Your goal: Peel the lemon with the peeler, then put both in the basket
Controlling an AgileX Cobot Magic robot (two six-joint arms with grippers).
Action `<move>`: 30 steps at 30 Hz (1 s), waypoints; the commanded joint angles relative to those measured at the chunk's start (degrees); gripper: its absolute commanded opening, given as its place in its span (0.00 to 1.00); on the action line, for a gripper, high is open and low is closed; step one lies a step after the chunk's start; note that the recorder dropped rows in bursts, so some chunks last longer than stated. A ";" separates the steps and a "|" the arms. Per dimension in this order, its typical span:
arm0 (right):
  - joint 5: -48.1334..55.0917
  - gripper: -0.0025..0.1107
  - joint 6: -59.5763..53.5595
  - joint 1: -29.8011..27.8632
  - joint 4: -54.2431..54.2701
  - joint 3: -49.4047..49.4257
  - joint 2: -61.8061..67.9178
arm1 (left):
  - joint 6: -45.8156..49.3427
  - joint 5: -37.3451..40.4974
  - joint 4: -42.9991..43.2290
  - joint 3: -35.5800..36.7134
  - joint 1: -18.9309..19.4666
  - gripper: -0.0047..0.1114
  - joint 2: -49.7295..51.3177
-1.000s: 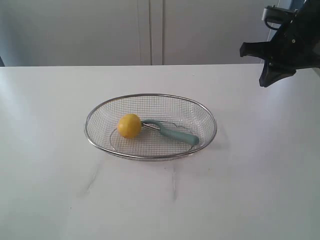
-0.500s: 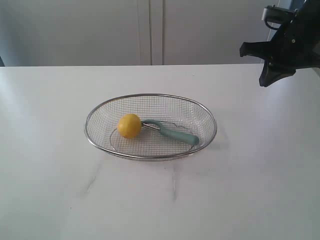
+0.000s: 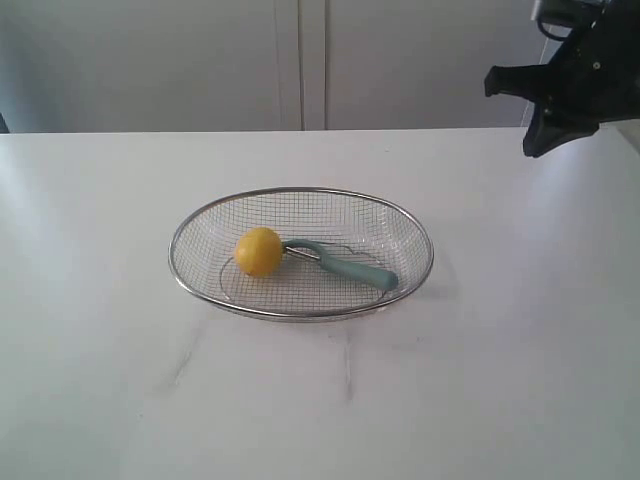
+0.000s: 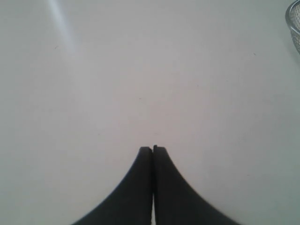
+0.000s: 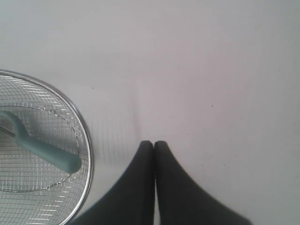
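The wire-mesh basket [image 3: 420, 236] stands in the middle of the white table. Inside it lie the yellow lemon [image 3: 259, 251] and, touching it on its right, the teal-handled peeler [image 3: 345, 264]. My right gripper [image 3: 538, 143] hangs high at the far right, well away from the basket; in its wrist view the gripper [image 5: 153, 142] is shut with nothing held, and the basket's rim [image 5: 87, 140] and the peeler handle [image 5: 47, 150] show beside it. My left gripper [image 4: 152, 148] is shut and empty over bare table, with a sliver of basket rim [image 4: 291, 21] at the frame's corner. The exterior view does not show it.
The white table [image 3: 480, 380] stretches wide on all sides of the basket. Pale cabinet doors [image 3: 300, 60] rise behind its far edge.
My right arm has risen a little. The lemon, peeler and basket lie unmoved.
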 commanded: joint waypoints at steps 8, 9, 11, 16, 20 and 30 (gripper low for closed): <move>-0.64 0.02 -3.38 -0.51 -0.57 1.34 -8.05 | 0.13 -0.18 -0.35 0.25 0.18 0.04 -0.25; -0.64 0.02 -3.38 -0.51 -0.57 2.04 -8.99 | 0.13 -0.18 -0.35 0.25 0.18 0.04 -0.25; -2.41 0.02 -5.03 -0.51 -2.46 4.93 -12.82 | 0.13 -0.18 -0.35 0.25 0.18 0.04 -0.25; -8.48 0.02 -6.33 -0.51 -7.00 13.30 -21.57 | 0.13 -0.18 -0.35 0.25 0.18 0.04 -0.25; -10.02 0.02 -6.33 -0.51 -9.48 18.58 -27.89 | 0.13 -0.18 -0.35 0.25 0.18 0.04 -0.25; -16.03 0.02 -6.33 -0.51 -11.69 28.11 -43.91 | 0.13 -0.18 -0.35 0.25 0.18 0.04 -0.25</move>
